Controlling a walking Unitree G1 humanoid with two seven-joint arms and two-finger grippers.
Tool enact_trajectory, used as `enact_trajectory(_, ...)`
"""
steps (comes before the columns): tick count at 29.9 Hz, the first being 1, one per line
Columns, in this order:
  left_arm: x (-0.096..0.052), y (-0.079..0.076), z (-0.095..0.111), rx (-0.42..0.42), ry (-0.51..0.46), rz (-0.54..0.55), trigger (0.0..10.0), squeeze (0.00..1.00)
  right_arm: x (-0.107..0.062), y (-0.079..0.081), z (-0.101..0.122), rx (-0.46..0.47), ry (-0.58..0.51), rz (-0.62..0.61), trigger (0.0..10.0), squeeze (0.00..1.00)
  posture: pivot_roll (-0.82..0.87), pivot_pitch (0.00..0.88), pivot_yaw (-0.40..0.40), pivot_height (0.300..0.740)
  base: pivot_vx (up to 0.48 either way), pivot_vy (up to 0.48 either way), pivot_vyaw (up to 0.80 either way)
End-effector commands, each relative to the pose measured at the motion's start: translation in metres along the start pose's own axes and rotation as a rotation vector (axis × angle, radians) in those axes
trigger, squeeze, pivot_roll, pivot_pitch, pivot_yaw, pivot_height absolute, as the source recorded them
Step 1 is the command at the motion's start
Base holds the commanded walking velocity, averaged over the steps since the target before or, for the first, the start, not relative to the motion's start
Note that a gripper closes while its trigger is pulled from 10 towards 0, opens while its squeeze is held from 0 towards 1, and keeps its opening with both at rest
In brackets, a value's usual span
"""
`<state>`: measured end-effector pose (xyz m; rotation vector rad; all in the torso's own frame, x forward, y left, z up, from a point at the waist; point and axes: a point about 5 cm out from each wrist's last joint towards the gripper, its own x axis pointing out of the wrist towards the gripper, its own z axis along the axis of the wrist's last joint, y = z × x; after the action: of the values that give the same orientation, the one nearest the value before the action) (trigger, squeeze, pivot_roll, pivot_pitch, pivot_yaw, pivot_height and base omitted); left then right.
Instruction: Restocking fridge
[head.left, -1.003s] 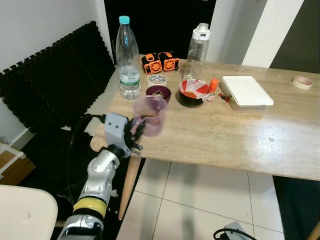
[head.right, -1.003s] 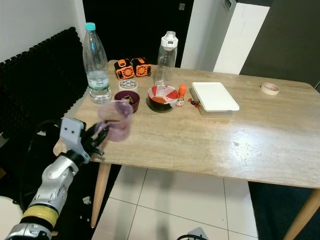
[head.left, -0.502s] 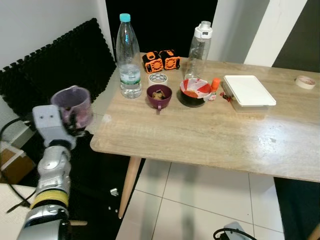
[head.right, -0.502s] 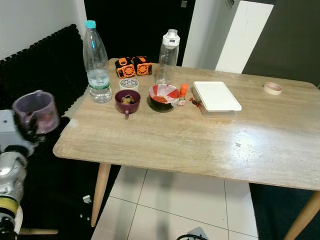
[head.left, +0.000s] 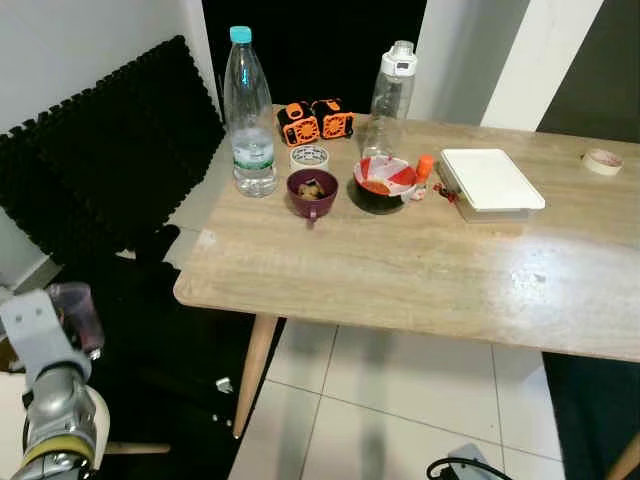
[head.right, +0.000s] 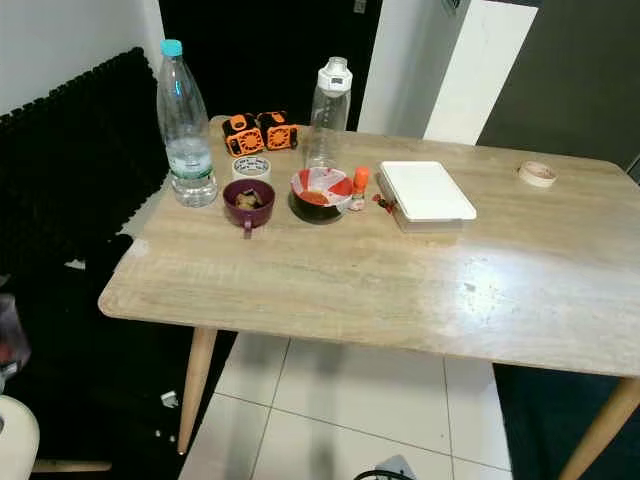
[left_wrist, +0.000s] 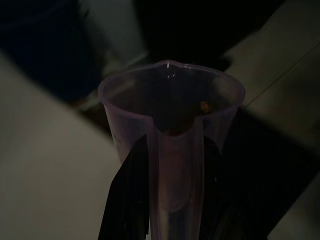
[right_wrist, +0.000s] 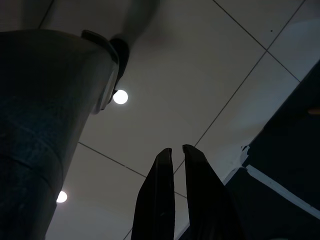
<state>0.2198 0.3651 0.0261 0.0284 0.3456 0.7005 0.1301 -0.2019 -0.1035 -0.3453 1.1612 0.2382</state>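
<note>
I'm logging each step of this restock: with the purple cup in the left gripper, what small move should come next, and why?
Probably carry the purple cup onward, keeping it upright. The left gripper is shut on the cup's handle, low and left of the table, and something small sits inside the cup. No fridge can be seen yet, so turning to find it seems the sensible step.

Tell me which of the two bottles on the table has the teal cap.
The taller water bottle with the label, at the table's left end. The other clear bottle has a white lid.
</note>
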Motion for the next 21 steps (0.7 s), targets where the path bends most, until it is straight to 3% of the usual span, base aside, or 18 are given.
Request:
enact_trajectory(1,-0.008,-0.006,-0.021,0.012,0.072,-0.007,10.0,0.00,0.000,-0.001,-0.003,-0.011,0.011,-0.003,10.0,0.00,0.09,0.021,-0.066,0.740,0.000,0.000,0.00)
enact_trajectory(3,-0.020,-0.009,-0.046,0.023,0.163,-0.017,10.0,0.00,0.000,-0.001,-0.003,-0.017,0.011,-0.007,10.0,0.00,0.10,0.022,-0.070,0.740,0.000,0.000,0.00)
enact_trajectory(9,-0.039,-0.017,-0.077,0.086,0.271,-0.058,10.0,0.00,-0.001,-0.002,-0.003,-0.027,0.010,-0.008,10.0,0.00,0.10,0.025,-0.072,0.740,0.000,0.000,0.00)
enact_trajectory(21,-0.049,-0.038,-0.088,0.116,0.294,-0.142,10.0,0.00,0.000,-0.001,-0.003,-0.038,0.012,-0.014,10.0,0.00,0.10,0.016,-0.069,0.740,0.000,0.000,0.00)
